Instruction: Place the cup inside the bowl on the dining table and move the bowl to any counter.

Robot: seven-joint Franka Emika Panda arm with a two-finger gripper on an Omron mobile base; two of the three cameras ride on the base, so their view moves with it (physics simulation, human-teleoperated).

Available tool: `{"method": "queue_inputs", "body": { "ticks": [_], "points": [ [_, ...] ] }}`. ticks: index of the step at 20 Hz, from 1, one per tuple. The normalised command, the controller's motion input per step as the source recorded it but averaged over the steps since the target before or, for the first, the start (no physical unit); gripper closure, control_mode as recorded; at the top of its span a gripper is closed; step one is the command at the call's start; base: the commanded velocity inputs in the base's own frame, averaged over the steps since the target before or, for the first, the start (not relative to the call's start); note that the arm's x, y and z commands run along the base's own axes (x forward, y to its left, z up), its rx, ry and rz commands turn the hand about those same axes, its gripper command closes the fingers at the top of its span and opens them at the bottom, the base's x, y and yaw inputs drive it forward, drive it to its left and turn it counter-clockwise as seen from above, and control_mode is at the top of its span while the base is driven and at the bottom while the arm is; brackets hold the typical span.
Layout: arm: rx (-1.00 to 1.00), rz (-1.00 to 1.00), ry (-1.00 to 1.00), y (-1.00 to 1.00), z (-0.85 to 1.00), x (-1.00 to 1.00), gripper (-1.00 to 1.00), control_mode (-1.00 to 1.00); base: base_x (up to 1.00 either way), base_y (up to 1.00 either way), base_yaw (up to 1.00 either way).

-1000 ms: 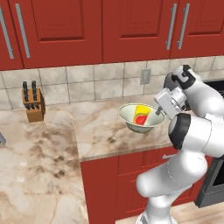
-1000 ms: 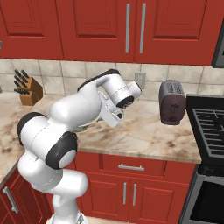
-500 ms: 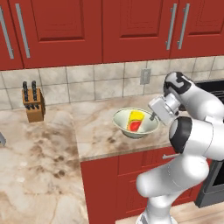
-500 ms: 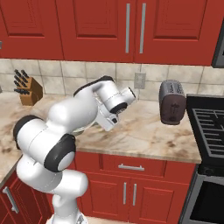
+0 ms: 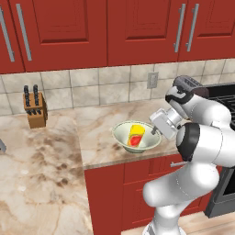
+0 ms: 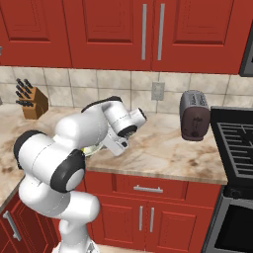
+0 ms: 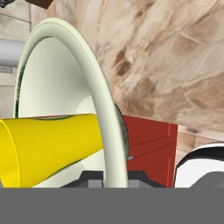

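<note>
No readable text, label or number anywhere

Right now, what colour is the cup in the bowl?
Yellow with a red mark: cup in the bowl, clearest in the left base view.

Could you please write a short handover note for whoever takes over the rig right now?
Claw: shut on the right rim of the bowl; the hand view shows the rim running between the finger tips.
Cup: lying tilted inside the bowl, yellow with its red mark showing.
Bowl: over the counter near its front edge, below the red wall cabinets; whether its foot already rests on the counter cannot be told.
Done: cup is in the bowl; bowl has been brought to a counter.
Left: set the bowl down if it is not yet seated, open the claw, withdraw the arm.
</note>
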Motion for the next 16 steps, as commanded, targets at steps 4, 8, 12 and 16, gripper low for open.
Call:
{"method": "queue_inputs", "body": {
  "ticks": [4, 8, 12, 16],
  "points": [
    [0.00, -0.02, 0.00, 0.01, -0.14, 0.38, 1.00, -1.00, 0.00, 0.00, 0.00],
    [0.00, -0.05, 0.00, 0.00, -0.09, 0.57, 1.00, -1.00, 0.00, 0.00, 0.00],
    [0.00, -0.08, 0.00, 0.01, -0.01, 0.48, 1.00, -1.00, 0.00, 0.00, 0.00],
    [0.00, -0.09, 0.00, 0.03, -0.04, 0.46, 1.00, -1.00, 0.00, 0.00, 0.00]
  ]
}}
